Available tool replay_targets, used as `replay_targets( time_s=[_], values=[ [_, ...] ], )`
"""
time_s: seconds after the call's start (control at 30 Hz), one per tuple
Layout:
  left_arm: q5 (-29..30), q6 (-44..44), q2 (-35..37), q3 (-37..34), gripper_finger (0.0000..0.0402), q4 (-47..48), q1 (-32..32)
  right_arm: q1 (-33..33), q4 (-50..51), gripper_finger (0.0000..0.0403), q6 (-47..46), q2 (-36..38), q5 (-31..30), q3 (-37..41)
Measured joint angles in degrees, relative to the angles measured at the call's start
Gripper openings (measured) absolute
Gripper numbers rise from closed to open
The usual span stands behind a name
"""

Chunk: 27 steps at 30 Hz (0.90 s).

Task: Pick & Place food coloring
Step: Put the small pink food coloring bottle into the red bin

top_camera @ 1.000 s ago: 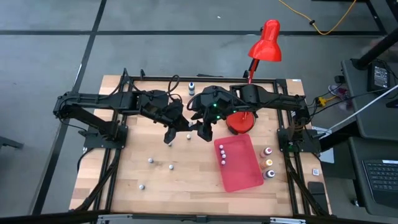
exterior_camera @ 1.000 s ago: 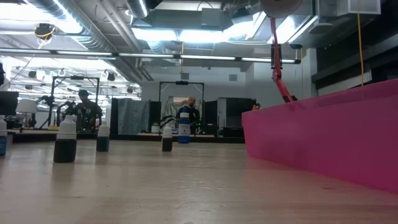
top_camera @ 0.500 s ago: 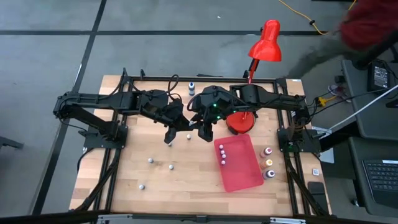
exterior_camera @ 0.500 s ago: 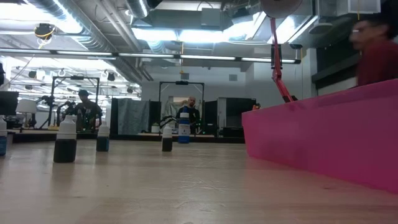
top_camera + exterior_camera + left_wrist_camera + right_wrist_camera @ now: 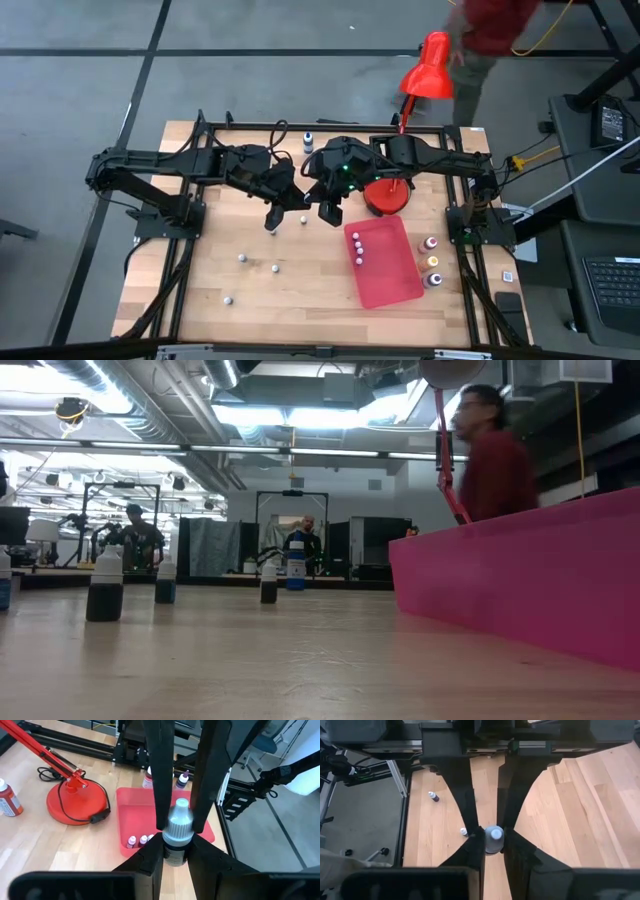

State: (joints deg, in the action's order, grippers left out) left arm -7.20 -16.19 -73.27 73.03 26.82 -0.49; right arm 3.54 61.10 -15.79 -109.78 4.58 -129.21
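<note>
High over the table's middle, one small food coloring bottle (image 5: 177,827) with a ribbed grey cap and a dark body hangs between both grippers, which meet tip to tip. My left gripper (image 5: 176,851) comes from the table's left and is shut on the bottle. My right gripper (image 5: 493,844) comes from the right, slanting down, and is also shut on it; its fingers reach down on either side of the cap in the left wrist view. Other bottles stand on the table's near left (image 5: 242,258) and below the grippers (image 5: 303,218). Several more stand in the red tray (image 5: 357,250). My left gripper pinches the bottle's dark body (image 5: 175,854), just below the cap, between its two fingers. It comes from the table's left, slanting slightly down. The bottle stands upright in the hold, clear of the table. My right gripper pinches the same bottle at its grey cap (image 5: 179,820), one finger on each side. The fingers (image 5: 161,795) come from the table's right, slanting steeply down. In the right wrist view the cap's top (image 5: 495,834) shows between them.
The red tray (image 5: 395,280) lies right of centre, with three bottles (image 5: 432,262) standing beyond its right edge. The red lamp's base (image 5: 385,195) stands just behind the tray. One bottle (image 5: 308,140) stands at the far edge. A person in red (image 5: 490,25) stands beyond the far right corner.
A person in a red top has walked along behind the table's far right corner toward the lamp. Both arms have kept still, and the bottles on the table stand where they were.
</note>
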Motion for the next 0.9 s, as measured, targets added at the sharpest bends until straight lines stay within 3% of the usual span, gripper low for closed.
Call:
replay_targets(
  time_s=[0.2,0.47,0.77,0.9],
  values=[
    [-0.4,-2.3,0.5,0.0,0.0107,0.4,0.9,0.4,1.8,0.005,1.0,0.0,-0.5,0.0],
    [-0.4,-4.5,4.4,-0.5,0.0144,6.4,6.1,4.7,11.1,0.0051,2.2,0.0,-6.1,0.0],
    [-1.3,-4.9,8.1,-0.5,0.019,7.2,14.6,12.8,14.0,0.0051,-2.8,0.0,-18.0,0.1],
    [-1.4,-1.8,9.3,-0.6,0.021,7.1,17.0,17.0,14.7,0.0051,-8.5,0.0,-27.4,3.1]
  ],
)
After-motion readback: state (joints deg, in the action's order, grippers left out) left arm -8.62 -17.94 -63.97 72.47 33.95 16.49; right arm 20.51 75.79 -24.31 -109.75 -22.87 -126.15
